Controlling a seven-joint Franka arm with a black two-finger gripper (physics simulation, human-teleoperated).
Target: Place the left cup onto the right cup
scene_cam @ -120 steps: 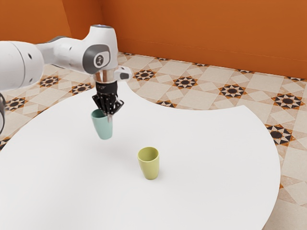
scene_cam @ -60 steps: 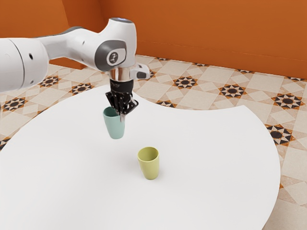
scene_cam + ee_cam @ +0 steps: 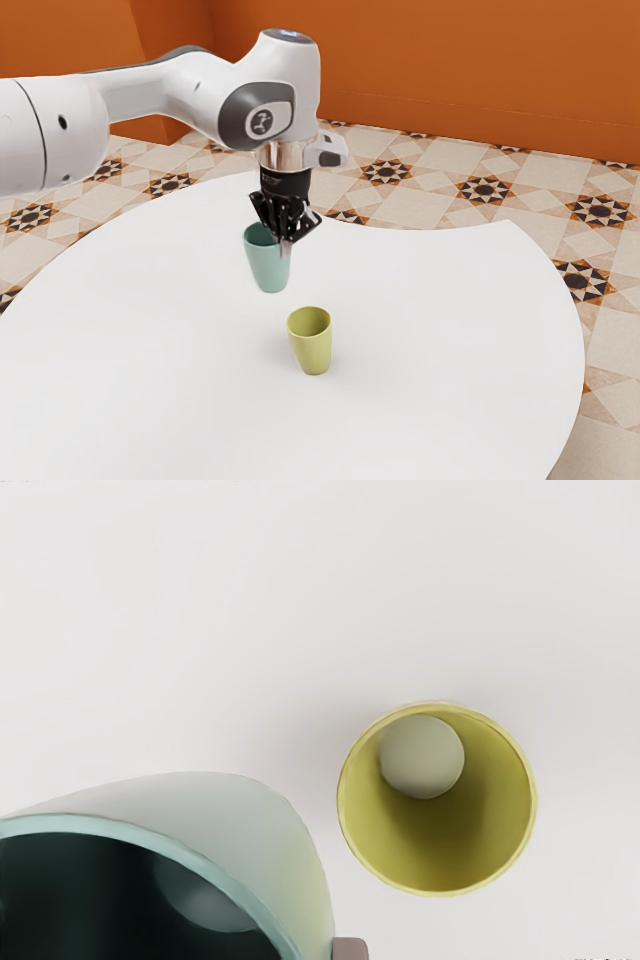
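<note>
Since the previous second, your arm (image 3: pixel 150 95) has carried its load toward the exterior view's right. Below it lies the white table (image 3: pixel 450 330). Your teal cup (image 3: pixel 266 262), tapered and glossy, hangs upright above the table, near the yellow-green cup (image 3: pixel 311 342), which stands empty. Your gripper (image 3: pixel 284 238) is clamped on the teal cup's rim.

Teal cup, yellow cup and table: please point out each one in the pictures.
teal cup (image 3: pixel 266 272), exterior view, outer side wall.
yellow cup (image 3: pixel 440 845), wrist view, inner wall.
table (image 3: pixel 450 330), exterior view, bare top.
</note>
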